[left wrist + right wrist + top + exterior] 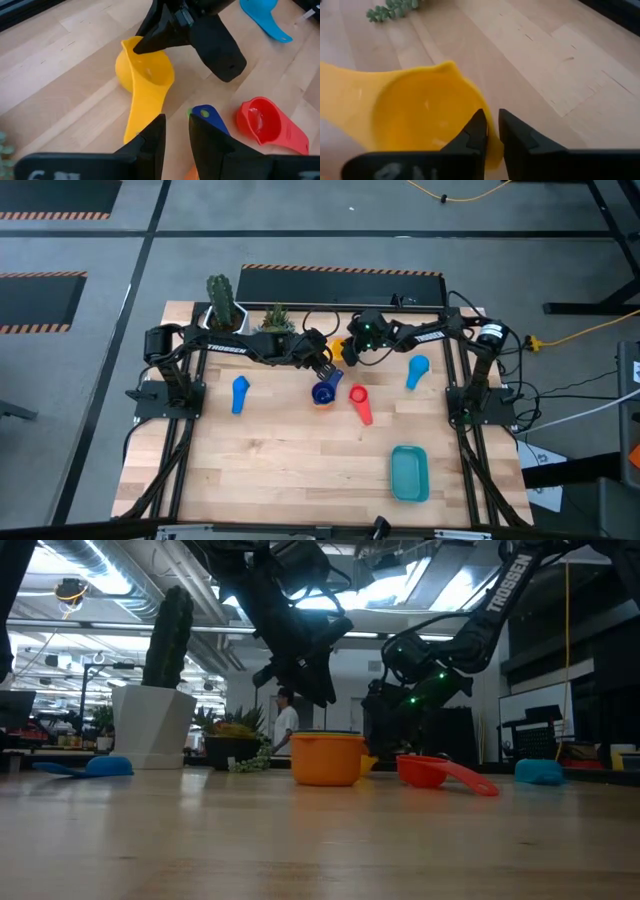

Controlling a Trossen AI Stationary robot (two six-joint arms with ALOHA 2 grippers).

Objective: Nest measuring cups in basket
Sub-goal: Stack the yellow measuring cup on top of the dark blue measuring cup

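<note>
None of the measuring cups sits in the basket (409, 472) yet; right gripper (489, 131) jaws pinch the yellow cup (425, 117) rim, left gripper (176, 136) slightly open, empty.

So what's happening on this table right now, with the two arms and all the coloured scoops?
The right gripper has pinched the rim of the yellow measuring cup near the table's far side. The left gripper hangs just above the dark blue cup, which sits inside an orange cup. The red cup and two light blue cups lie loose on the wood. The teal basket holds no cups yet.
</note>
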